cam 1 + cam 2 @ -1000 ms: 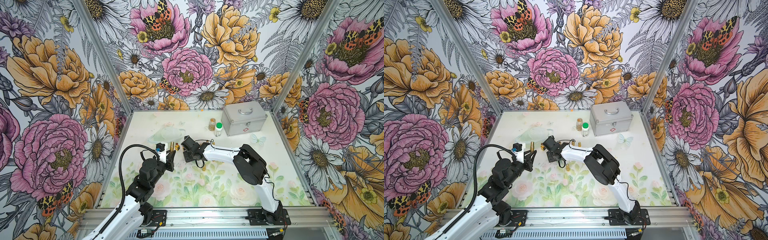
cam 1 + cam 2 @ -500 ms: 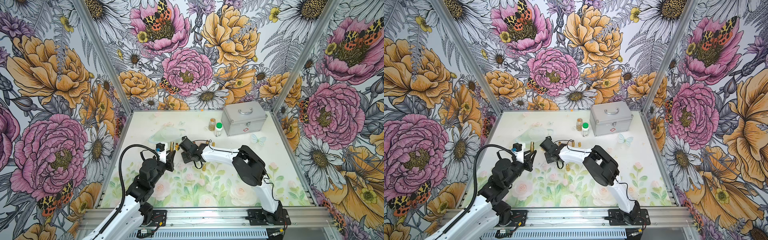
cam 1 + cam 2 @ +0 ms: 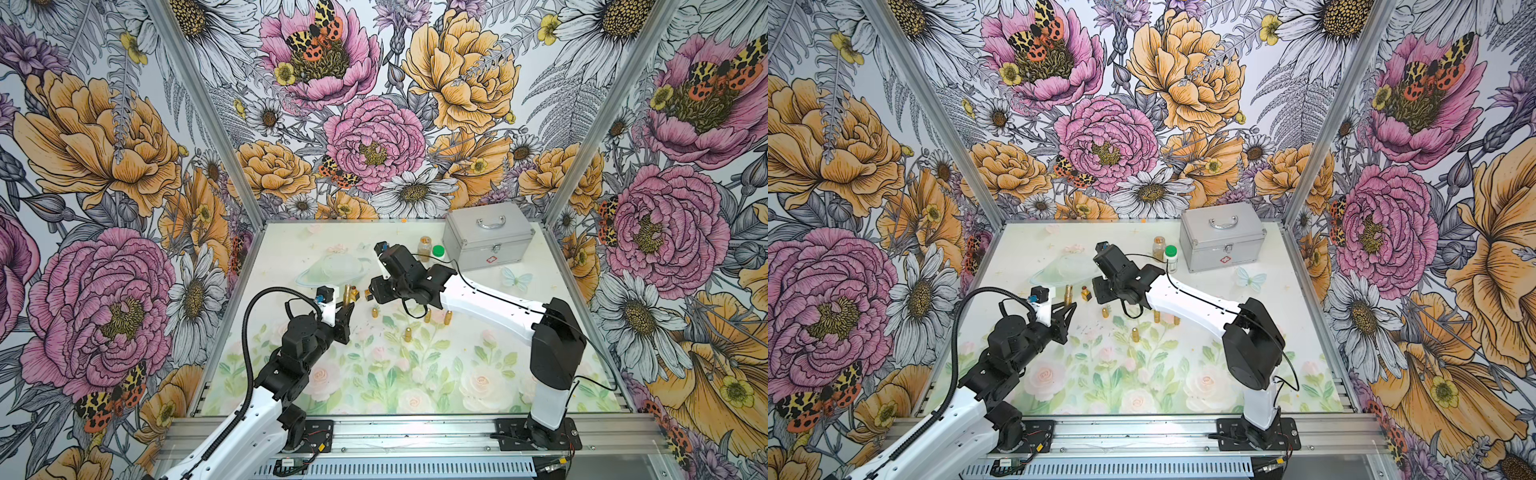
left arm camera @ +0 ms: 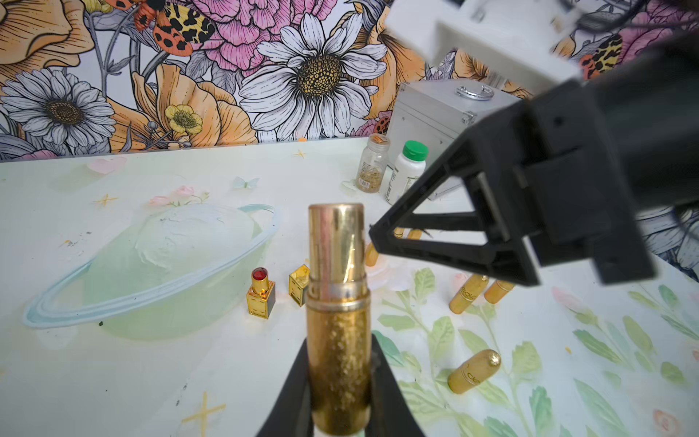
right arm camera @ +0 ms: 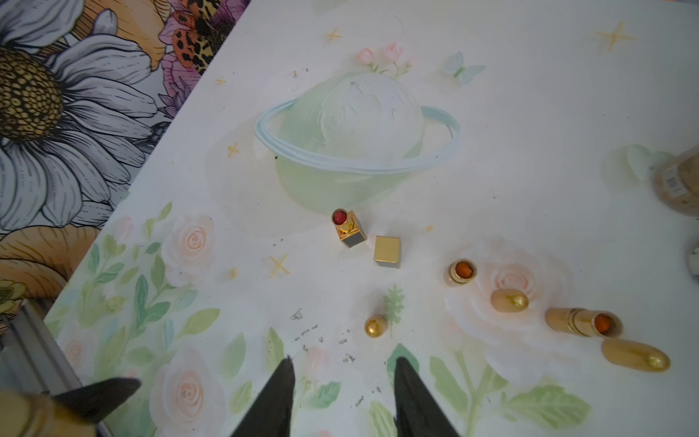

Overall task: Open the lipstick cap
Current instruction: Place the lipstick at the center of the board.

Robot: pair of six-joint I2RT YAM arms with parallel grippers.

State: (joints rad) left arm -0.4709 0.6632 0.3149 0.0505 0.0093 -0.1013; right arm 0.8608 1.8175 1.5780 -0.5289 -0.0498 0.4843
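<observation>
My left gripper (image 4: 339, 382) is shut on the glittery gold lower half of an upright lipstick (image 4: 337, 321). The lipstick's smooth gold cap (image 4: 336, 242) sits on top. The same lipstick (image 3: 347, 292) stands left of centre in both top views. My right gripper (image 5: 343, 363) is open with nothing between its fingers. In the left wrist view one of its black fingers (image 4: 435, 246) hangs just right of the cap, a small gap apart. In a top view the right gripper (image 3: 372, 291) is beside the lipstick, pointing down and left.
An open square gold lipstick (image 5: 348, 227) and its square cap (image 5: 387, 251) stand behind the held one. Several gold tubes and rounded caps (image 3: 408, 333) lie mid-table. Two small bottles (image 3: 424, 248) and a silver case (image 3: 488, 237) stand at the back right.
The right gripper's jaws have opened and its wrist has tipped upward next to the lipstick. The left gripper and the lipstick have stayed put.
</observation>
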